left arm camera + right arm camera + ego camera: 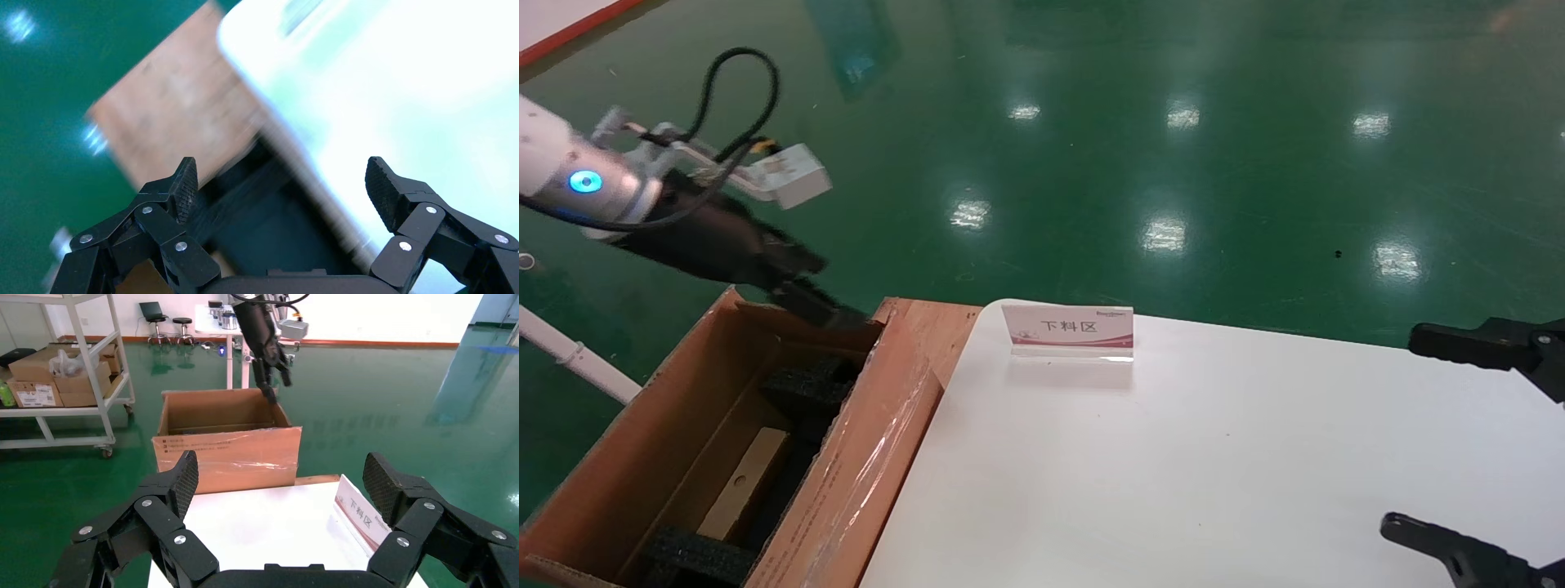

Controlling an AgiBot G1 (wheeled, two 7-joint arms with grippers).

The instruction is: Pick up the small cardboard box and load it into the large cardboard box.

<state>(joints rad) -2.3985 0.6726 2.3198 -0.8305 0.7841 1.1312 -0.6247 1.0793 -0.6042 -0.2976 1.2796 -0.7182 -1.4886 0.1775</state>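
Glossy green floor (1173, 122) mirroring ceiling lights; white rounded table (1214, 457) bearing small acrylic sign card (1068, 330); white metal shelving rack (92, 367) stacked with cartons.

My left gripper (281, 184) is black with cross-hatched pads; my right gripper (278, 484) matches. The large cardboard box (641, 441) is orange-brown, with black foam blocks (809, 384) and a pale tan small cardboard box (744, 482) inside. The table (1214, 457) is white, the floor (1173, 122) glossy green.
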